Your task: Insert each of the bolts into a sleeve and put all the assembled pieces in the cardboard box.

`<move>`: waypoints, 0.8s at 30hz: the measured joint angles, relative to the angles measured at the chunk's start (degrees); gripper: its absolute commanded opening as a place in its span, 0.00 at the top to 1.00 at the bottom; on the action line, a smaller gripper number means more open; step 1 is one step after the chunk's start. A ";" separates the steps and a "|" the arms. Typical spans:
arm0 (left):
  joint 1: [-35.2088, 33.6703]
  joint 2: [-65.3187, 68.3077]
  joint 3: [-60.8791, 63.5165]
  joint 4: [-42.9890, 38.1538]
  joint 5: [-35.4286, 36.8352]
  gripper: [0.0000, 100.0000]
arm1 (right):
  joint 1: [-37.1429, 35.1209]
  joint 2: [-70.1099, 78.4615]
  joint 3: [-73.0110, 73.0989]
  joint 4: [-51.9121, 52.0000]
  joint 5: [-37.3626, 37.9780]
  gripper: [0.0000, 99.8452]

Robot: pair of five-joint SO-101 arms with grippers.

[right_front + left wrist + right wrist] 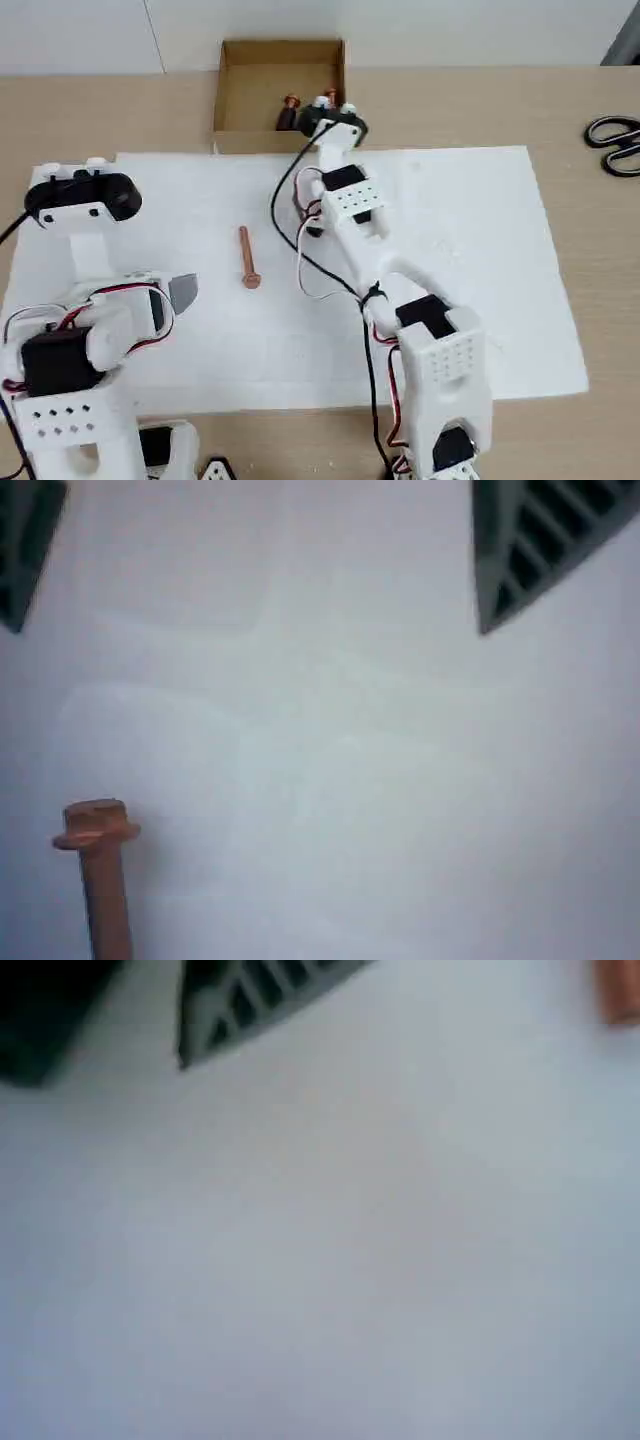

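Sheet (480, 250) lies on the table (590, 95), covering its middle. Cardboard box (232, 100) sits on the table, touching the sheet's rear edge, a bit left of centre. Assembled pieces (290, 110) lie in the box, toward its front right corner. One bolt (247, 258) lies on the sheet, head toward the front. Left gripper (182, 292) hangs over the sheet, left of the bolt, apart from it. Right gripper (335, 118) is over the sheet, right of the bolt. Scissors (615, 143) lie on the table at far right, off the sheet.
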 measured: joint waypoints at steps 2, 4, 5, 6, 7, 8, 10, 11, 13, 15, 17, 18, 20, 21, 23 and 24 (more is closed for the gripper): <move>0.00 0.00 0.00 0.00 0.00 0.73 | 0.62 0.18 0.00 0.09 0.00 0.98; 0.00 0.00 0.00 0.00 0.00 0.73 | 0.62 0.18 0.00 0.09 0.00 1.00; 0.00 0.00 0.00 0.00 0.00 0.73 | 0.62 0.18 0.00 0.09 0.00 1.00; 0.00 0.00 0.00 0.00 0.00 0.73 | 0.70 0.18 0.00 0.09 0.09 1.00; 0.00 0.00 0.00 0.00 0.00 0.73 | 0.79 -0.18 0.00 0.09 0.09 1.00; 0.00 0.00 0.00 0.00 0.00 0.73 | 0.79 -0.62 0.00 0.09 0.09 1.00; 0.00 0.00 0.00 0.00 0.00 0.73 | 1.14 -1.76 0.09 1.14 0.18 1.00; 0.00 0.00 0.00 0.00 0.00 0.73 | 1.49 -2.73 0.09 1.85 0.79 1.00; 0.00 0.00 0.00 0.00 0.00 0.73 | 2.55 -5.36 0.09 4.22 2.73 1.00; 0.00 0.00 0.00 0.00 0.00 0.73 | 4.31 -9.76 0.09 7.74 5.27 1.00; 0.00 0.00 0.00 0.00 0.00 0.73 | 6.33 -14.86 0.09 12.04 8.88 1.00; 0.00 0.00 0.00 0.00 0.00 0.73 | 7.38 -17.41 0.09 14.24 11.60 1.00; 0.00 0.00 0.00 0.00 0.00 0.73 | 9.23 -21.45 0.53 18.64 18.73 1.00; 0.00 0.00 0.00 0.00 0.00 0.73 | 9.76 -22.51 0.79 20.13 22.42 1.00; 0.00 0.00 0.00 0.00 0.00 0.73 | 10.02 -23.21 2.73 21.63 26.46 1.00; 0.00 0.00 0.00 0.00 0.00 0.73 | 9.93 -23.21 4.13 21.63 27.34 0.99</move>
